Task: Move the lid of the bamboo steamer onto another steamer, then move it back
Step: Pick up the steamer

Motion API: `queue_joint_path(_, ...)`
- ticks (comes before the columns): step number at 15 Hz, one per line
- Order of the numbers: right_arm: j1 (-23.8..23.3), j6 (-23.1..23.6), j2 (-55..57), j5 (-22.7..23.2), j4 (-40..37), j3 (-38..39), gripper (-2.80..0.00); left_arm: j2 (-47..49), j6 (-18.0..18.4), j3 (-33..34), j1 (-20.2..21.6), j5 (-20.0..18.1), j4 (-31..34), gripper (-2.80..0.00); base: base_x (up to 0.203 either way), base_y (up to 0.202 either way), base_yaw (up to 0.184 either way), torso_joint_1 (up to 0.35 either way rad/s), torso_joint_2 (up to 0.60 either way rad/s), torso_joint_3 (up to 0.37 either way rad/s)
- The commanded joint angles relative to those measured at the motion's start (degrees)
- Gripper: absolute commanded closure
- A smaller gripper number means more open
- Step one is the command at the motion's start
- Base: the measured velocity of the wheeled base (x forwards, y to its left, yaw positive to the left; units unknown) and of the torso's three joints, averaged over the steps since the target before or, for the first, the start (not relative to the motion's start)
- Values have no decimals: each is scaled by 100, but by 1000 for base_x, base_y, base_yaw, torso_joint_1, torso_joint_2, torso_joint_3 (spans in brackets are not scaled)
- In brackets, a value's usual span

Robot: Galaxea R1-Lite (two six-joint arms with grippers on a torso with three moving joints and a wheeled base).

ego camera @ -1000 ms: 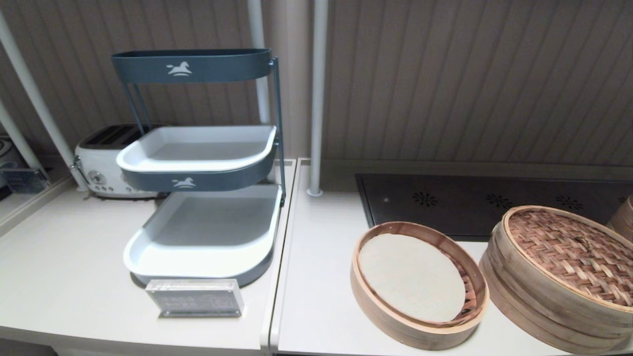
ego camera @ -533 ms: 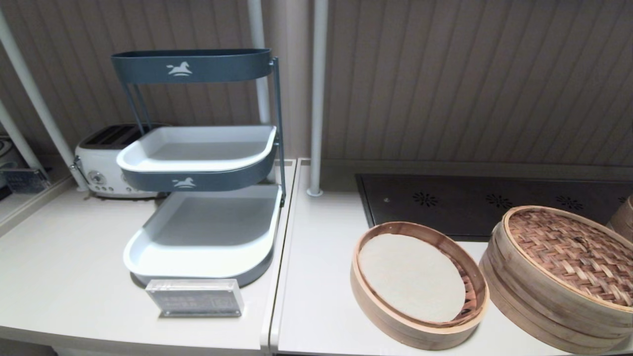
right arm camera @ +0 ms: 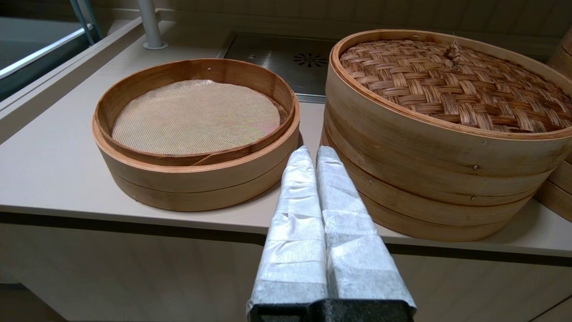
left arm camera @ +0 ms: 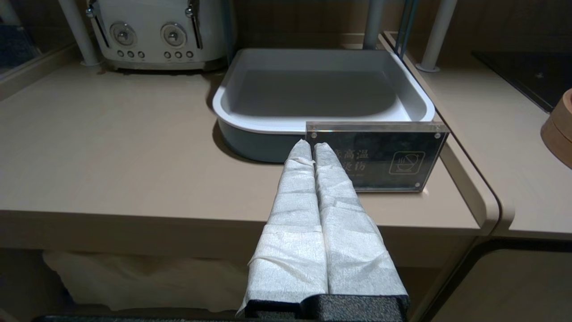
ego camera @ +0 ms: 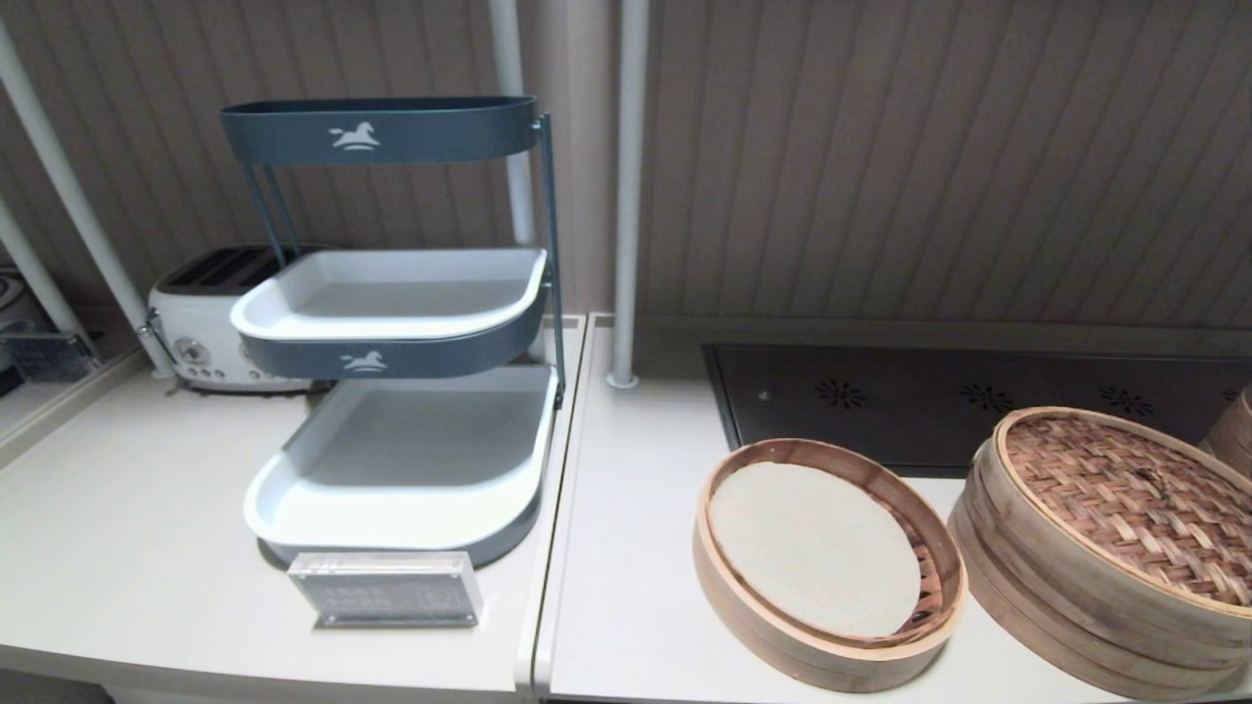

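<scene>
The bamboo steamer lid (ego camera: 1125, 489) (right arm camera: 447, 80), reddish-brown weave with a small knot and a pale hoop rim, rests on a wide banded steamer (ego camera: 1037, 587) at the counter's right. At the far right edge a sliver of pale hoop wall belongs to a further steamer (ego camera: 1234, 430); its lid is out of view. Neither gripper shows in the head view. My right gripper (right arm camera: 311, 152) is shut and empty, low before the counter's front edge, facing the gap between the lidded steamer and an open basket. My left gripper (left arm camera: 311, 146) is shut and empty, parked before the counter edge at the left.
An open steamer basket (ego camera: 831, 645) with a pale round liner (ego camera: 812, 548) stands left of the lidded steamer. Behind them lies a dark perforated panel (ego camera: 929, 401). On the left are a three-tier tray rack (ego camera: 391, 293), a toaster (ego camera: 196, 332), an acrylic sign (ego camera: 386, 587) and white poles (ego camera: 626, 196).
</scene>
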State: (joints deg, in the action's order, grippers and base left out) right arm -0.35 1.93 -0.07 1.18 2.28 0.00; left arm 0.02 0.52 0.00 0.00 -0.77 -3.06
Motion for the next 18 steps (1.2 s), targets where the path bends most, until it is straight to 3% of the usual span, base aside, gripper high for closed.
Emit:
queue_joint_path(1,0,1,7,5,10,149,0,-11,0,158,0,-2,-2,0,0,0,0,0,0,0)
queue_joint_path(18,0,35,7,-21,-52,89,0,-19,0,158,0,-2,-2,0,0,0,0,0,0,0)
